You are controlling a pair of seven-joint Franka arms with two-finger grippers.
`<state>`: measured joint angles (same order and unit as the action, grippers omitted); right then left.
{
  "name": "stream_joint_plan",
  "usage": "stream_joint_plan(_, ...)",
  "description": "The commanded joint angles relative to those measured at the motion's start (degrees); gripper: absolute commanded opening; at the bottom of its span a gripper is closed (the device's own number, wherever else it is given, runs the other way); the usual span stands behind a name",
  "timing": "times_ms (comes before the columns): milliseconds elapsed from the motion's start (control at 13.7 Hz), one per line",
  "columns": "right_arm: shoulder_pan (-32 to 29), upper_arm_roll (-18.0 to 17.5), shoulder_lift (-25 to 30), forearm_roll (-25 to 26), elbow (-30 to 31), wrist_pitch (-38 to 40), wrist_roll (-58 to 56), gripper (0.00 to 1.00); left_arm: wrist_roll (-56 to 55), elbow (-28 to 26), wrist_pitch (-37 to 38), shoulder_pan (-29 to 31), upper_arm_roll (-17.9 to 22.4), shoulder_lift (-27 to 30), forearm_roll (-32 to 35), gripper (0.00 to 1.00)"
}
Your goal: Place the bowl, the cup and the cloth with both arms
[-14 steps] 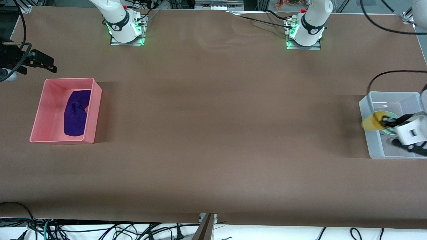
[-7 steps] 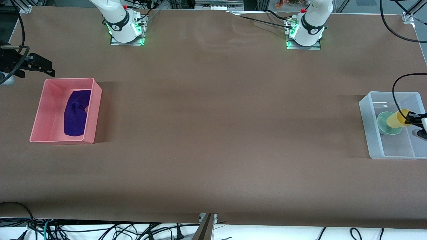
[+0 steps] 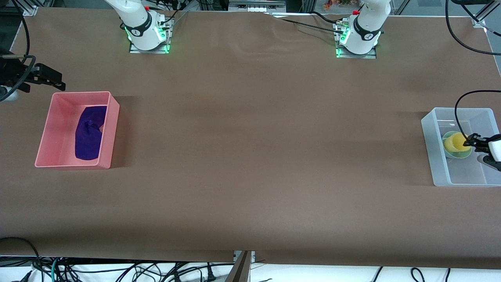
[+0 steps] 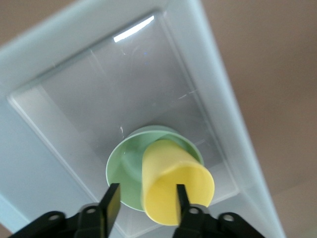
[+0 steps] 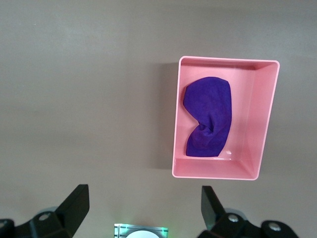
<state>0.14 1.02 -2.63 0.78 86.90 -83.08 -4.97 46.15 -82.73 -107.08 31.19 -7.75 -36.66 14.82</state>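
The yellow cup (image 3: 453, 143) leans in the mint-green bowl (image 3: 458, 154), which sits in a clear bin (image 3: 433, 156) at the left arm's end of the table. My left gripper (image 3: 471, 141) hangs just over the cup. In the left wrist view the left gripper (image 4: 146, 198) is open: one finger lies across the mouth of the cup (image 4: 168, 163), the other stands apart over the bowl (image 4: 124, 168). The purple cloth (image 3: 89, 133) lies in a pink bin (image 3: 111, 129). My right gripper (image 3: 54, 77) waits open above the table beside that bin.
The right wrist view looks down on the pink bin (image 5: 265, 119) with the cloth (image 5: 210, 116) in it, the right gripper (image 5: 143, 203) wide open. The clear bin's wall (image 4: 223, 84) rises round the bowl. The arm bases (image 3: 148, 35) stand along the table's edge farthest from the front camera.
My left gripper carried the cup from over the clear bin's edge across the bin and set it down in the bowl. The right gripper drifted only slightly.
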Motion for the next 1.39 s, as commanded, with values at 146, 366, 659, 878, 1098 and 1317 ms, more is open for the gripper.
stream_joint_plan(146, -0.1, -0.3, -0.5, 0.6, -1.6, 0.8, 0.7, 1.0, -3.2, 0.9, 9.8, -0.3, -10.0, 9.2, -1.0, 1.0)
stream_joint_plan(366, -0.1, -0.3, -0.5, 0.6, -1.6, 0.9, 0.7, 1.0, -15.1, 1.1, 15.1, -0.3, -17.4, 13.8, -1.0, 1.0)
stream_joint_plan(659, -0.1, -0.3, -0.6, 0.7, -1.6, 0.8, 0.7, 1.0, -27.7, 1.0, 18.9, -0.3, -25.4, 18.2, -1.0, 1.0)
stream_joint_plan(878, -0.1, -0.2, -1.0, 0.7, -1.6, 1.0, 0.6, 1.0, -33.6, -1.0, 18.9, -11.8, -18.0, 23.3, -2.0, 1.0)
stream_joint_plan(1098, -0.2, -0.2, -1.0, 0.8, -1.6, 1.1, 0.7, 1.0, -37.3, -7.8, 8.5, -24.3, -1.6, 28.3, -16.7, 1.0)
stream_joint_plan(1317, -0.2, -0.2, -1.0, 0.8, -1.6, 1.2, 0.7, 1.0, -38.1, -21.7, 0.3, -29.7, 4.0, 38.7, -16.4, 1.0)
